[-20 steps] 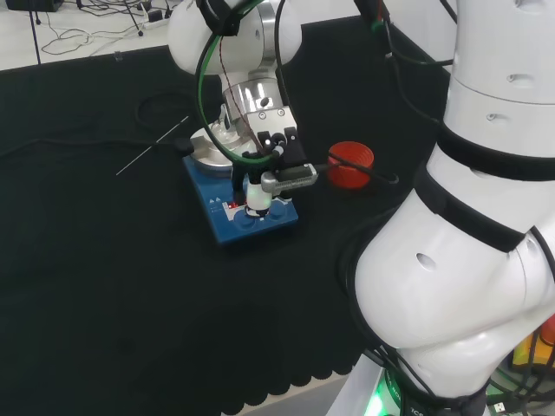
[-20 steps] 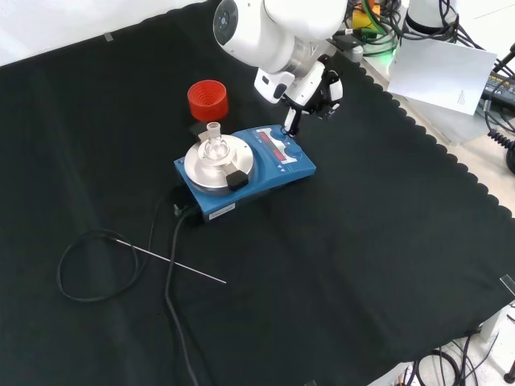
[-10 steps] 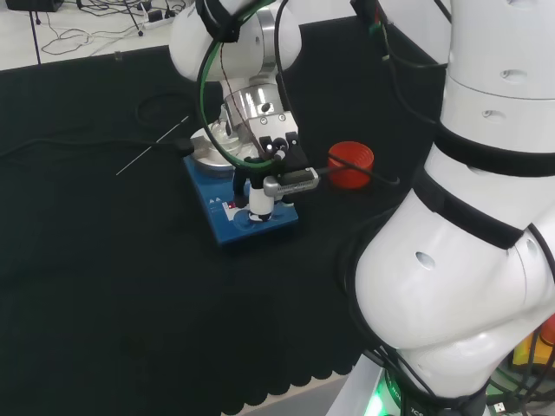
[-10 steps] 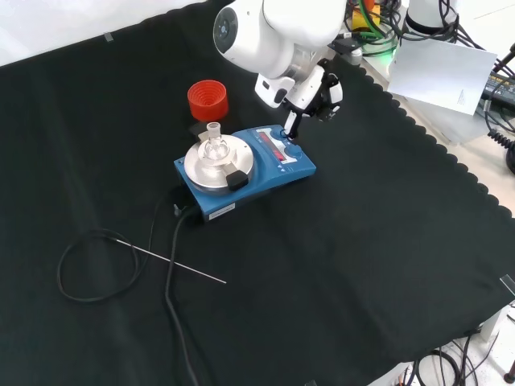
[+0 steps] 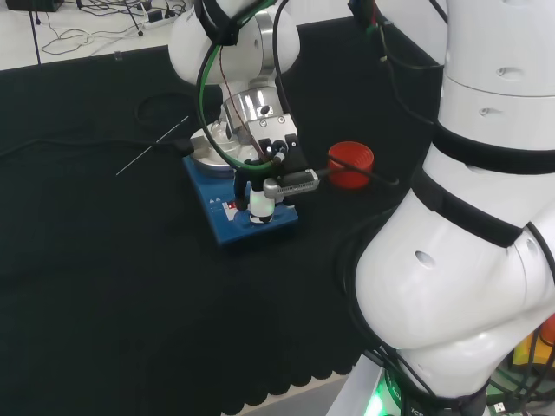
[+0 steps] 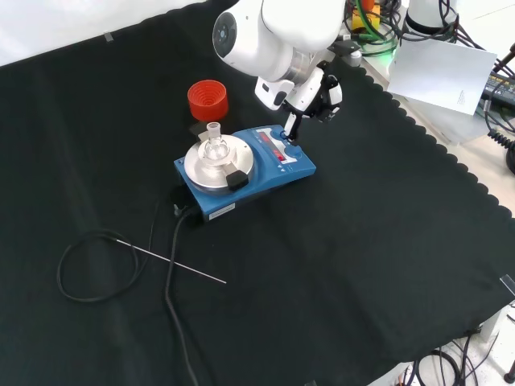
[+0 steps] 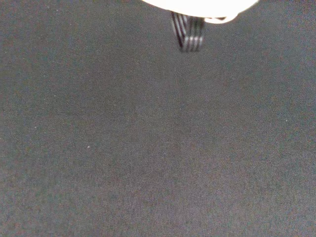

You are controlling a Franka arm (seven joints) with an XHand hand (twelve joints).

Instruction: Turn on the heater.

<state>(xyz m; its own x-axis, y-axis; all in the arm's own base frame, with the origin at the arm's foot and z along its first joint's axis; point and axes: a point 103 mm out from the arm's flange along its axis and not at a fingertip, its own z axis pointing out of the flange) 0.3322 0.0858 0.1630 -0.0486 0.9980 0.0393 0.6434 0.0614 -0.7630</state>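
Observation:
The heater (image 6: 294, 166) is a blue box with a round metal plate (image 6: 201, 167) and a red-marked control panel. A small clear glass flask (image 6: 212, 145) stands on the plate. In the front view my hand (image 6: 320, 90) hangs over the panel end, one straight finger reaching down to the panel's edge. In the head view the white fingertip of the hand (image 5: 258, 201) rests on the heater (image 5: 232, 229) at its control panel, beside the red marks. Whether a switch or knob is under it is hidden. A blurred white part of the hand (image 7: 197, 4) shows above bare black cloth in the wrist view.
A red ribbed ring (image 6: 208, 99) stands behind the heater in the front view. A small black block (image 6: 236, 178) sits on the plate's rim. A black cable (image 6: 173, 305) runs from the heater, with a loop (image 6: 84, 269) and a thin metal rod (image 6: 181, 266) nearby.
The hand has shifted slightly and come down a little, bringing the fingertip lower on the control panel. The heater, flask and ring have stayed put.

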